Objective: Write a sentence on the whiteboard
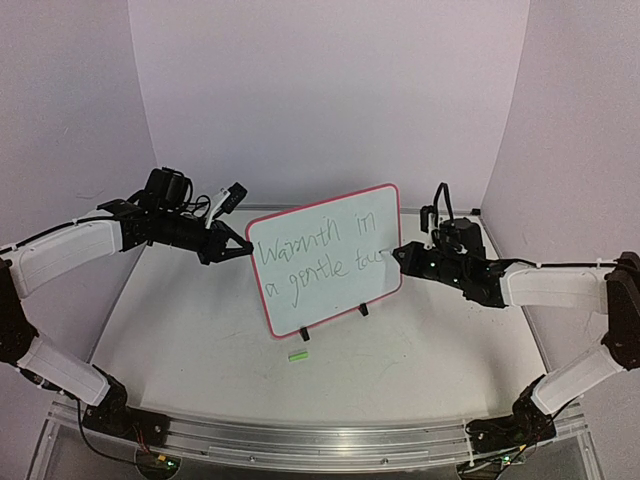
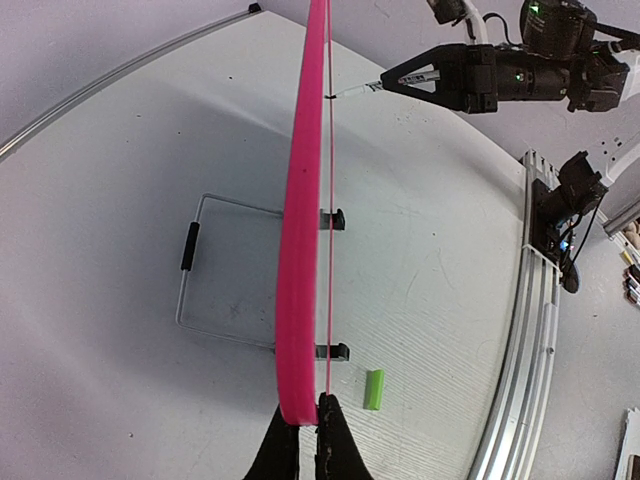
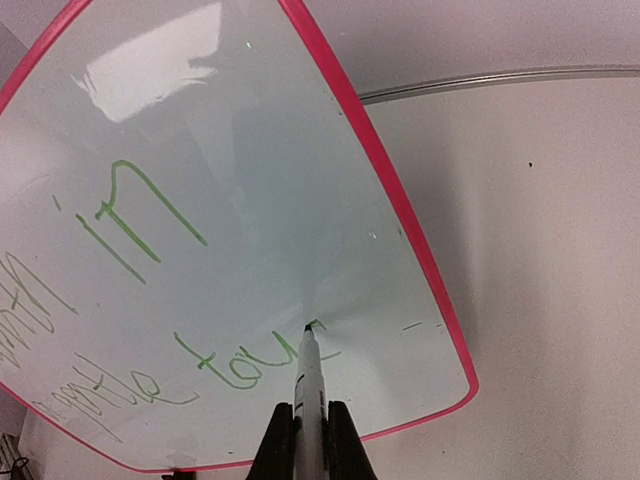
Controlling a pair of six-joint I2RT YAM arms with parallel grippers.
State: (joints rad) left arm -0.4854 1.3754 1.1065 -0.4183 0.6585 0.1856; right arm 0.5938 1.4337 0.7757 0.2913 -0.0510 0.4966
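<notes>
sentence on whiteboard reads "Warmth in a gentle tou"

A small green marker cap lies on its side on the white bench, just right of the left hand and lower than it, with nothing touching it. From above, the cap sits between the two hands and nearer than both. A white marker is clamped between the fingers of the right hand, its dark tip pointing straight out ahead of that hand. An aluminium rail runs along the bench's near edge, nearer than both hands. Pale lilac walls rise beyond them.
</notes>
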